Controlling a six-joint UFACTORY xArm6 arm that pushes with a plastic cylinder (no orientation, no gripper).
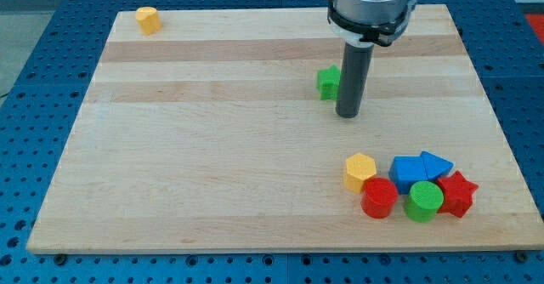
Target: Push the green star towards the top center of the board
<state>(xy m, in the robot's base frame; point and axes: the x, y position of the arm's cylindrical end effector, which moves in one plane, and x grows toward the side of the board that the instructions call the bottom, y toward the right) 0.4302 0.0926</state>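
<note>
My tip [348,114] sits down on the bench [212,148], just right of the green star [327,82] & touching or nearly so. Star's upper-middle of the bench, right of centre. No pincer on this rig, just the rod. Yellow block [148,19] at top-left corner. Bottom right cluster: yellow hexagon [360,171], red cylinder [379,199], green cylinder [423,201], red star [457,192], two blue blocks [421,167].

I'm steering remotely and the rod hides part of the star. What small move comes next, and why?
Probably slide my tip slightly toward the view's bottom-left, getting below the green star. The tip now sits at the star's lower right, so pushing from there would likely send it leftward rather than toward the board's top center.
</note>
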